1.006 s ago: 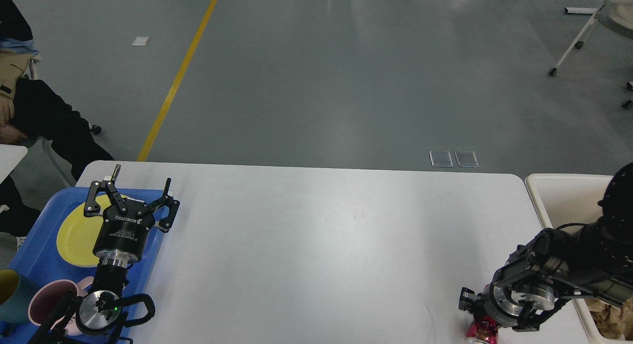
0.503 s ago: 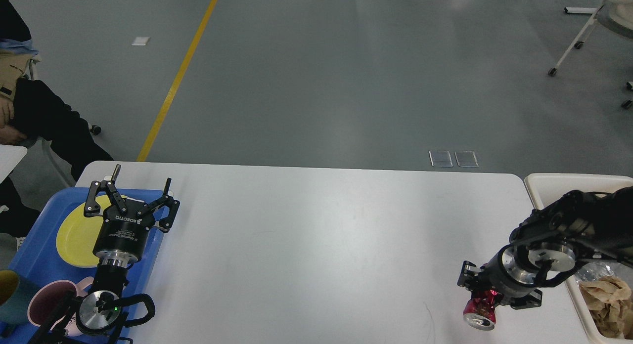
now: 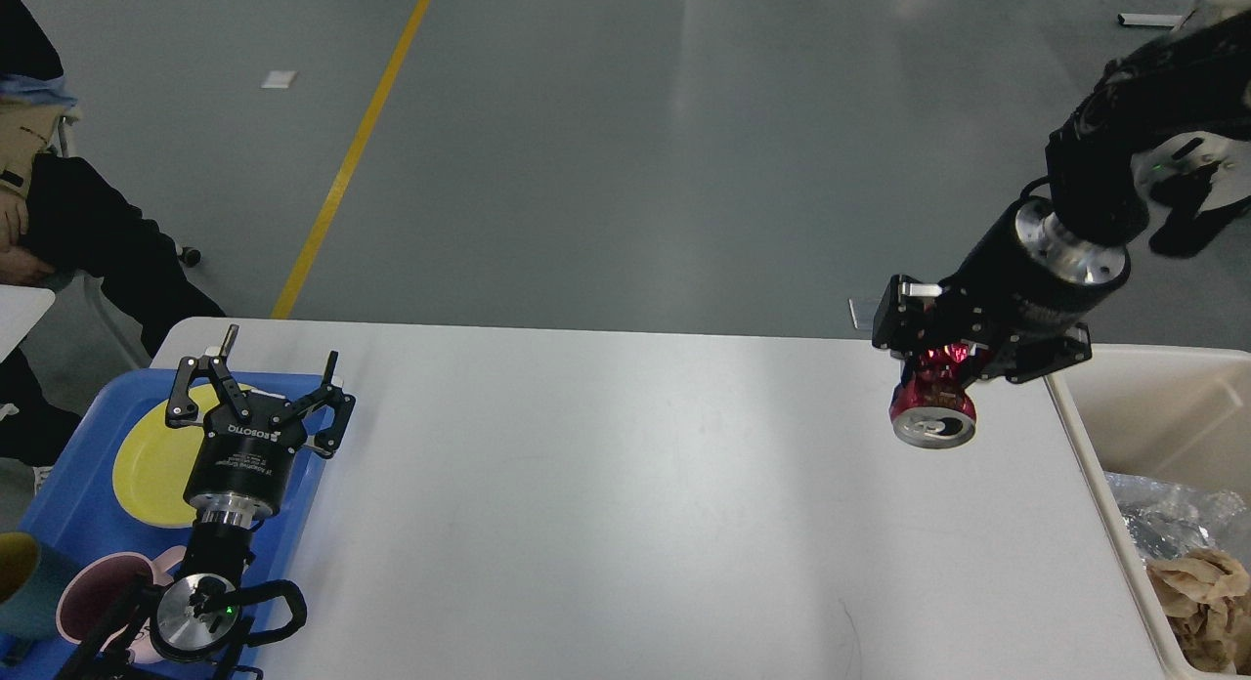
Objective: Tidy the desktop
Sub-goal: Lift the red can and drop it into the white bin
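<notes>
The white desktop (image 3: 606, 504) fills the lower half of the head view. My right gripper (image 3: 940, 362) is shut on a crushed red can (image 3: 933, 406) and holds it high above the desktop's right end, close to the beige bin (image 3: 1080, 421). My left gripper (image 3: 256, 377) is open and empty, hovering over the blue tray (image 3: 73, 465) above a yellow plate (image 3: 151, 465).
The beige bin at the right edge holds crumpled brown paper (image 3: 1197, 592) and clear plastic. The blue tray at the left also carries a pink mug (image 3: 93, 597) and a teal cup (image 3: 20, 582). A seated person (image 3: 68, 221) is at the far left.
My right gripper has lifted the red can from the desktop's near right edge, up and away toward the far right corner. The left arm has not moved.
</notes>
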